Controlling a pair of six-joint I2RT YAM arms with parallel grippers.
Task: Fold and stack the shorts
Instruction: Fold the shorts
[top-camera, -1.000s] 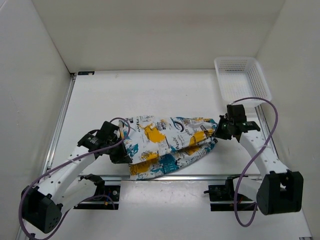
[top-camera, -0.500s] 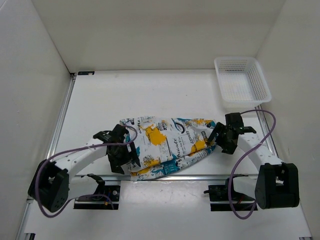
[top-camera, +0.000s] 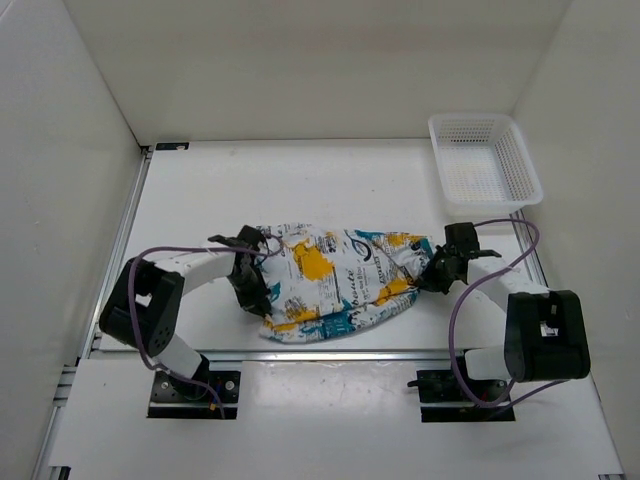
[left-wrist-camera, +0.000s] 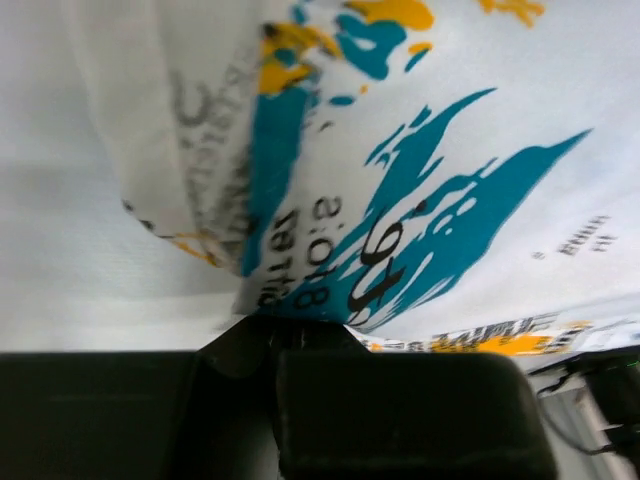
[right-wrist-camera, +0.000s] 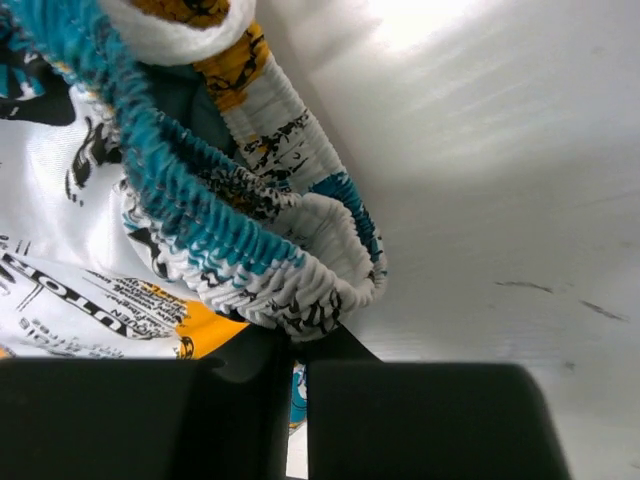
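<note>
Clamping closed on the shorts (top-camera: 335, 280) — crumpled on the desk (top-camera: 200, 190) near the basket (top-camera: 441, 165) — the right end effector (top-camera: 437, 275) (on the waistband (right-wrist-camera: 250, 250), basket side) and the left end effector (top-camera: 252, 290) opposite are probably needing an even, taut pull before folding.

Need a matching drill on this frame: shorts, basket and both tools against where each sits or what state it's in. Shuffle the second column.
Column 1
1. shorts
2. white mesh basket
3. left tool
4. right tool

Column 2
A. shut on the elastic waistband
B. at the far right corner of the table
C. lying mid-table between the two arms
D. shut on printed fabric at the end away from the waistband

Pairs: 1-C, 2-B, 3-D, 4-A
</note>
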